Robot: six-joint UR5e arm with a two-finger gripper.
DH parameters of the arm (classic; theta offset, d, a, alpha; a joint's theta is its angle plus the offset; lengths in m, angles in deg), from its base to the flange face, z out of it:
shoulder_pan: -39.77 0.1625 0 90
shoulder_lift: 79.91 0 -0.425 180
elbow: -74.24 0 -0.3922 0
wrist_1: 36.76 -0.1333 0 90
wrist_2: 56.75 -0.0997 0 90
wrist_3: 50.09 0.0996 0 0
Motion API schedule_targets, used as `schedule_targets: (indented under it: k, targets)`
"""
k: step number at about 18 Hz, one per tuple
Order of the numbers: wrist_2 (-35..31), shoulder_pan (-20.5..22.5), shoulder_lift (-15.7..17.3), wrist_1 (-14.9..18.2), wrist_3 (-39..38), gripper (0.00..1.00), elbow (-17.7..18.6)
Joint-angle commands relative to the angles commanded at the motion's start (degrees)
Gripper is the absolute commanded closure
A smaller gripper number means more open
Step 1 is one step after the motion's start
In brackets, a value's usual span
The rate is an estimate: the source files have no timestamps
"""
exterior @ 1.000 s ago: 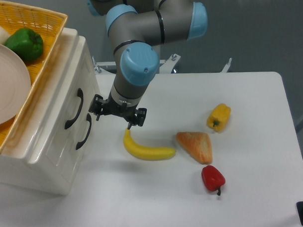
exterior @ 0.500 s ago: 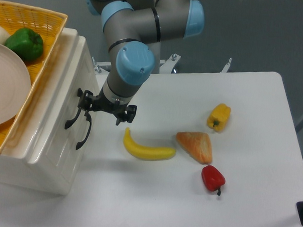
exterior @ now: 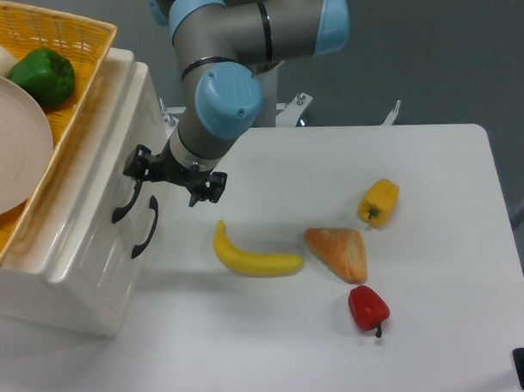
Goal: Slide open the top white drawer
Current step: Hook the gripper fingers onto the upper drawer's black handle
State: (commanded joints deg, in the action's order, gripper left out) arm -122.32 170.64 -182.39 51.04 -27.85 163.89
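Observation:
The top white drawer point(exterior: 106, 184) sits flush in the cream cabinet, its black curved handle point(exterior: 124, 201) facing the table. My gripper point(exterior: 166, 183) hangs in front of the cabinet face with its fingers spread wide, so it is open and holds nothing. Its left finger point(exterior: 133, 166) overlaps the upper end of the top handle; I cannot tell whether they touch. The right finger point(exterior: 202, 191) is out over the table.
The lower drawer's black handle point(exterior: 145, 228) is just below the gripper. A wicker basket point(exterior: 75, 112) on the cabinet holds a white plate point(exterior: 14, 153) and a green pepper point(exterior: 44, 75). On the table lie a banana point(exterior: 253, 254), bread point(exterior: 338, 252), a yellow pepper point(exterior: 379, 202) and a red pepper point(exterior: 368, 308).
The gripper has moved left and slightly up, from above the banana's end to the cabinet front at the top handle. The drawer has not moved.

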Motion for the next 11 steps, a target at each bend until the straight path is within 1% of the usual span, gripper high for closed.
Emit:
schedule_targets:
  k: [11]
  targets:
    - [-0.2, -0.4, -0.4, -0.3, 0.2, 0.0, 0.1]
